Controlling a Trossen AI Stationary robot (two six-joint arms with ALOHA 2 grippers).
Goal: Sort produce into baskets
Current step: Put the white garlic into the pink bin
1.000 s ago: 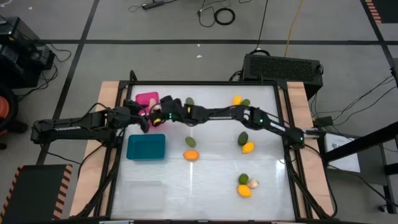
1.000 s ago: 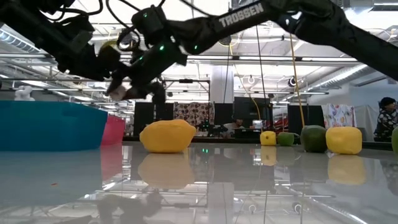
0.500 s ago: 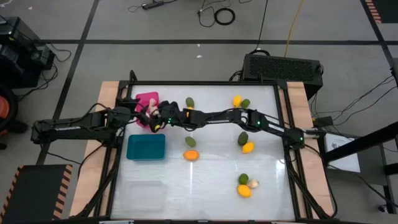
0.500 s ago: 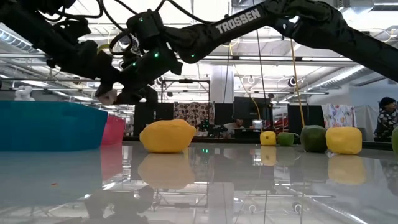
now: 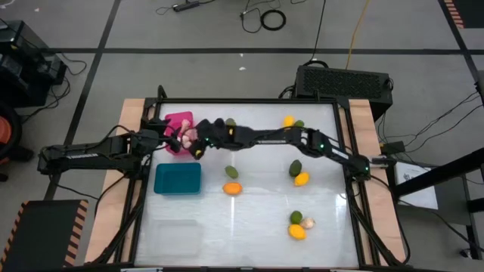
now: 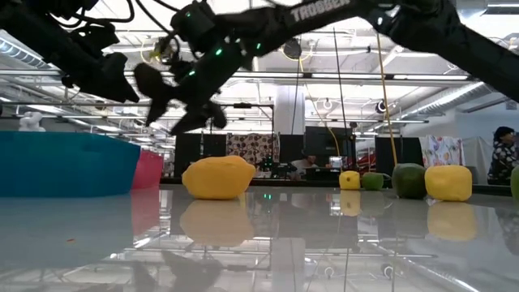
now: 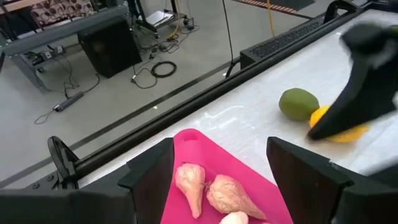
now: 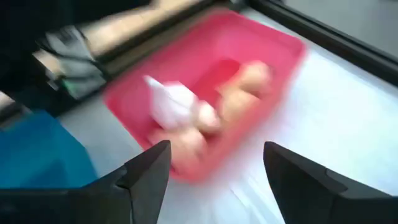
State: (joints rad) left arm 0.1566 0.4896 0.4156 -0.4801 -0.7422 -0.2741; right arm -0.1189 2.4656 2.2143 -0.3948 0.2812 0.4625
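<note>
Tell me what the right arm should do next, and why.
Probably pull back toward the loose produce, for example the green oval by the teal basket. The right end effector is open and empty beside the pink basket, where garlic bulbs already lie.

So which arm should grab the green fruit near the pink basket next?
Probably the right: its open, empty pincer is beside the dark green oval fruit. The left pincer hangs open over the bright pink plastic basket.
</note>
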